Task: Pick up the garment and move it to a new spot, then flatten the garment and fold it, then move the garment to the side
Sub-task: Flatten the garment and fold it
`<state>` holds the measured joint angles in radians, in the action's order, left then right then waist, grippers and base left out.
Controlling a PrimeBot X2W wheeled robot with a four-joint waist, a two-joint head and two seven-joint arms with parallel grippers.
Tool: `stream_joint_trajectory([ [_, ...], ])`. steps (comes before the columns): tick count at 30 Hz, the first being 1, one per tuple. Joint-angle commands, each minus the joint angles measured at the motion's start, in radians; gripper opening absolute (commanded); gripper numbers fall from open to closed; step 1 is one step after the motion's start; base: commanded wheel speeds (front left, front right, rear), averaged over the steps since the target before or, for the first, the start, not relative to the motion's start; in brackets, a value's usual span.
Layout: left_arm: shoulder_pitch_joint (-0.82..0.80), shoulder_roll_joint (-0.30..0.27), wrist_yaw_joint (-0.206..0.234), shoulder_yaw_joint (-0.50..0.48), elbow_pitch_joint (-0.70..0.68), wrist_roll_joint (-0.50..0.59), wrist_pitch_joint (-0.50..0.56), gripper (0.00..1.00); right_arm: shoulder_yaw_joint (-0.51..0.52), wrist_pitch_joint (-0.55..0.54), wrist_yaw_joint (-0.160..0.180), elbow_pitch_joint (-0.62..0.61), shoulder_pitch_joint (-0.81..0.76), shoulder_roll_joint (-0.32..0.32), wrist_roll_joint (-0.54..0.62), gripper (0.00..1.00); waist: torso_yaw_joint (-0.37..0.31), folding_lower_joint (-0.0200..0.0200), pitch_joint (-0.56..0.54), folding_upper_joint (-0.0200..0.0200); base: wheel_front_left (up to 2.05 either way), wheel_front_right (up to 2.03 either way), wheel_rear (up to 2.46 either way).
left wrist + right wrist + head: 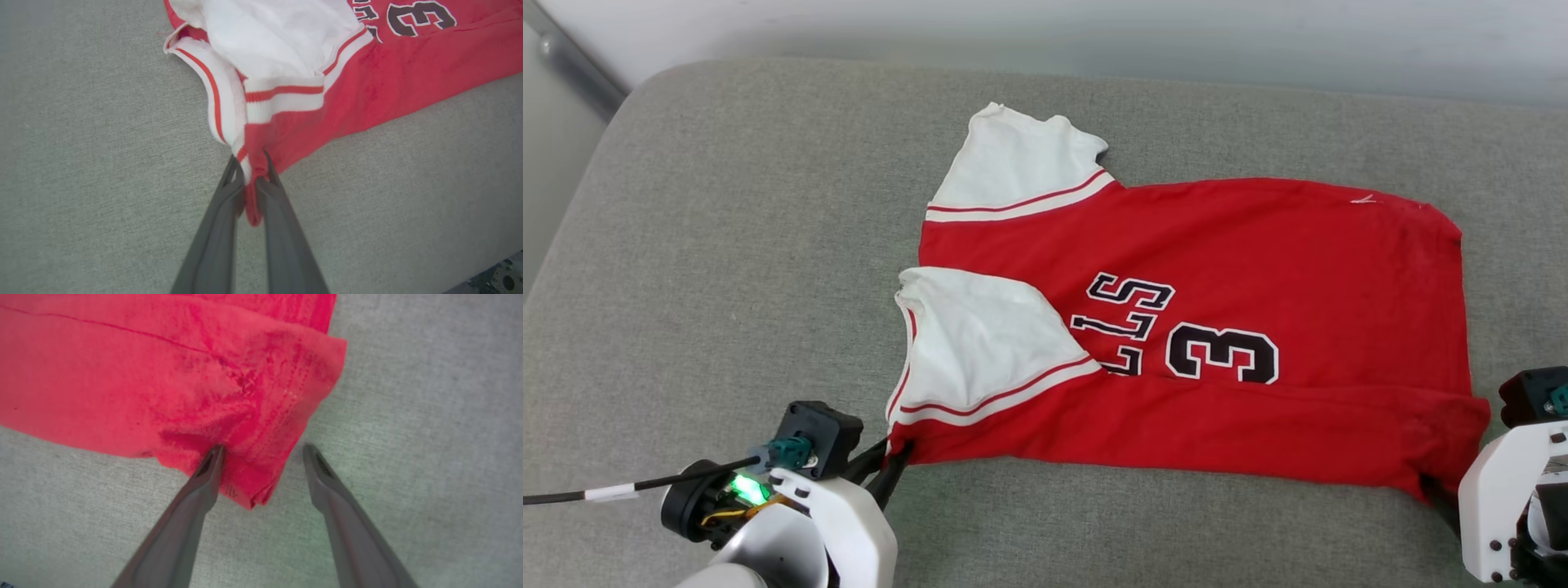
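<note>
A grey fabric cushion (pixel 727 245) covers nearly the whole head view. Its rounded corner sits at the upper left, with a pale wall along the top.

The garment (pixel 1258 237), a red jersey, lies sideways across the centre and right of the frame. Its hem is toward the right and its two white sleeves are toward the left. It looks mostly flat. The nearer sleeve (pixel 980 343) lies folded over the chest and hides part of the black lettering beside the number 3 (pixel 1221 353). A crease runs along the garment's lower edge.

Judging by this, the pick-up and flattening appear largely done. The folding seems to be in hand, and the move to the side is yet to come.

The left gripper (pixel 251 163), at the lower left of the head view, is pressed together. It pinches the garment's corner where the striped trim meets the red cloth.

The right gripper (pixel 263 451), at the lower right, is spread across the hem corner. One fingertip touches the red fabric and the other is over bare cushion, so it grips nothing.

There is wide bare cushion at the left of the frame and a strip along the bottom. There is less room at the top, near the wall, and little can be seen past the hem at the right.
</note>
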<state>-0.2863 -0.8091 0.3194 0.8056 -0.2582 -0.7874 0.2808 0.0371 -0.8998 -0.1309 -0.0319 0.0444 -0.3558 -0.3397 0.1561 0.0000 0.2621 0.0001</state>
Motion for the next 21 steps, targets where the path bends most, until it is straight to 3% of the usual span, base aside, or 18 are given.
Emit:
stream_joint_trajectory([
  [1,0.005,0.002,-0.002,0.003,0.002,0.005,0.002,0.00,-0.013,-0.013,0.000,0.030,-0.008,0.010,-0.006,0.49,0.004,0.0000,0.003,-0.0001,0.00,0.00,0.00],
  [2,0.002,0.006,-0.006,0.007,0.006,0.006,0.002,0.00,-0.017,-0.021,0.000,0.045,-0.012,0.009,-0.009,0.16,0.007,0.0000,0.003,-0.0001,0.00,0.00,0.00],
  [3,0.000,0.008,-0.007,0.009,0.014,0.006,0.003,0.00,-0.024,-0.027,0.000,0.057,-0.019,0.004,-0.013,0.00,0.010,0.0000,0.003,-0.0001,0.00,0.00,0.00],
  [11,0.013,-0.006,-0.027,0.023,0.059,-0.004,0.014,0.00,-0.010,-0.015,0.001,0.054,-0.022,-0.058,-0.048,0.00,0.000,0.0000,-0.040,-0.0001,0.00,0.00,0.00],
  [21,0.117,-0.023,-0.026,0.062,0.046,-0.060,0.038,0.00,0.070,-0.088,0.001,-0.062,-0.138,-0.134,-0.065,0.00,-0.017,0.0000,-0.124,-0.0001,0.00,0.00,0.00],
])
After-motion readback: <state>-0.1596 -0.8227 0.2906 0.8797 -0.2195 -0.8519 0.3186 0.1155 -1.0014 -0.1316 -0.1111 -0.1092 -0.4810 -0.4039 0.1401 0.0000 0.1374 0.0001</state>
